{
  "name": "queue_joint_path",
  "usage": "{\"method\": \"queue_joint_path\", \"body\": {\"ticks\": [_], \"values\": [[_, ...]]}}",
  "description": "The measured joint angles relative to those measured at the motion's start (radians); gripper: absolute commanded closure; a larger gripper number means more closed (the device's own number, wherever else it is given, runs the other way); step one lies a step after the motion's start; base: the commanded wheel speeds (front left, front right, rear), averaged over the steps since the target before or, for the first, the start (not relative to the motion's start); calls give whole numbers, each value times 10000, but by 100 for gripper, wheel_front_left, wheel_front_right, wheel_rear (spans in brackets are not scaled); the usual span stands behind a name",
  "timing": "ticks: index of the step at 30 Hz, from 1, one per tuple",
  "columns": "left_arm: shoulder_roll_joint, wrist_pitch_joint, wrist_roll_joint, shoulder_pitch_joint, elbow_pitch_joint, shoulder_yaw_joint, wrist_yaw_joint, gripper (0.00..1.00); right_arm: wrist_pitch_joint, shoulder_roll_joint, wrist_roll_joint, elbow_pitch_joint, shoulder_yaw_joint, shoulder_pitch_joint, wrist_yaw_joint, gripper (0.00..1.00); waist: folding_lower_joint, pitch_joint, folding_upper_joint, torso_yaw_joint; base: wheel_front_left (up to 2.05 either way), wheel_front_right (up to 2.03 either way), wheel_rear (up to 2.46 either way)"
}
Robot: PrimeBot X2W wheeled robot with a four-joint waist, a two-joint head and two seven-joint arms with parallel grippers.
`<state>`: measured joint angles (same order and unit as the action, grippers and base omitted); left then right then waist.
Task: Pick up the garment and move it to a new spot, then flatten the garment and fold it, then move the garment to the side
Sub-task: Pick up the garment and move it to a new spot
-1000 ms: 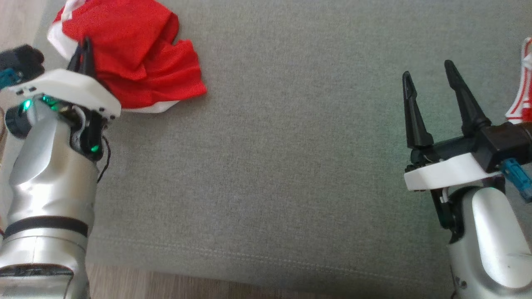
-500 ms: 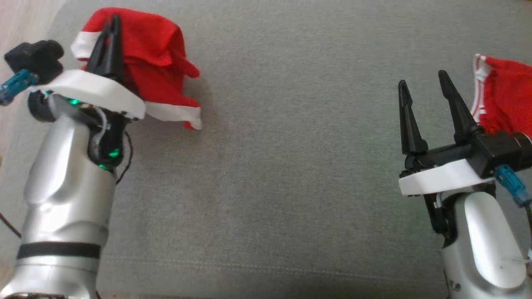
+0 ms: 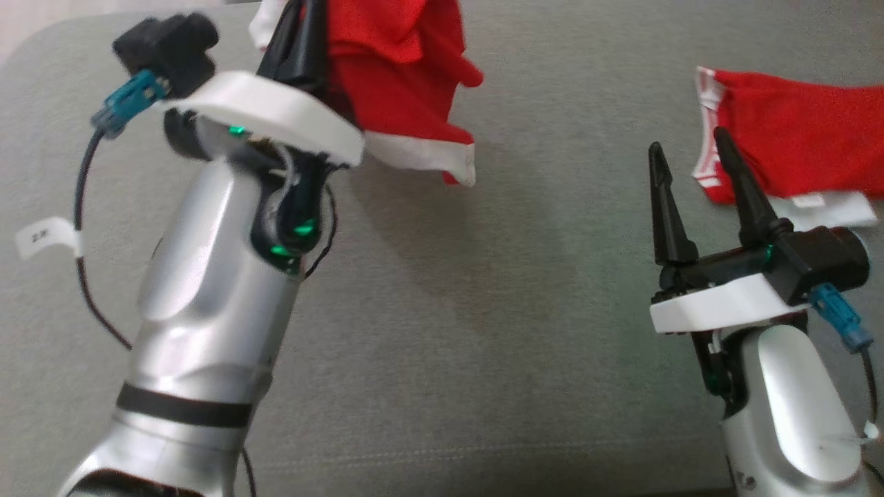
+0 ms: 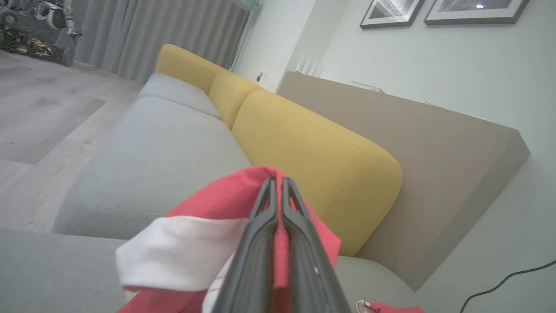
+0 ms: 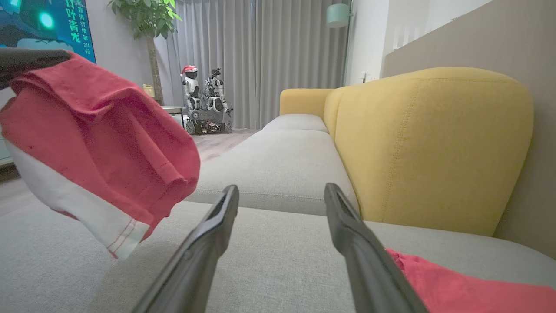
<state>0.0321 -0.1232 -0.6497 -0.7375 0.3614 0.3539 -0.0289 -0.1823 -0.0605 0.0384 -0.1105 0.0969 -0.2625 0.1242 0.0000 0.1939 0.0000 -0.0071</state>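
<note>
Left of the right gripper (image 3: 687, 141), the grey fabric sofa seat (image 3: 552, 290) lies bare up to a hanging red, white-hemmed garment (image 3: 400, 90). Just ahead-right lies a folded red cloth (image 3: 794, 138); beyond, a yellow padded backrest (image 5: 430, 143).

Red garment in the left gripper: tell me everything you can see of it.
The red garment is thin knit-looking fabric with a broad white band along its lower hem and red stitching on that band. It is bunched and folded over itself. The left gripper has its jaws shut on an upper fold, and the cloth hangs loosely from there. It appears lifted clear of the grey sofa cushion, with a shadow beneath.
</note>
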Motion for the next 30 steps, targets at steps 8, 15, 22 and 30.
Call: {"method": "queue_joint_path", "body": {"ticks": [8,15,22,30], "values": [[-6,-769,-851,-484,514,2266,-1313,100,-282,10,500,-176,240,-186,0,0,0,224,0,-1038,0,0,0],[4,-602,-848,-477,2360,4429,-1480,0,-431,13,675,-355,337,-268,0,0,0,569,0,-1629,0,0,0],[10,-788,-1037,-482,3292,5239,-1375,0,-479,15,671,-499,301,-383,0,0,0,673,0,-1506,0,0,0],[236,-1262,-1085,-708,2924,4117,-1390,0,-476,19,512,-596,77,-360,0,0,0,431,0,-774,0,0,0]]}}
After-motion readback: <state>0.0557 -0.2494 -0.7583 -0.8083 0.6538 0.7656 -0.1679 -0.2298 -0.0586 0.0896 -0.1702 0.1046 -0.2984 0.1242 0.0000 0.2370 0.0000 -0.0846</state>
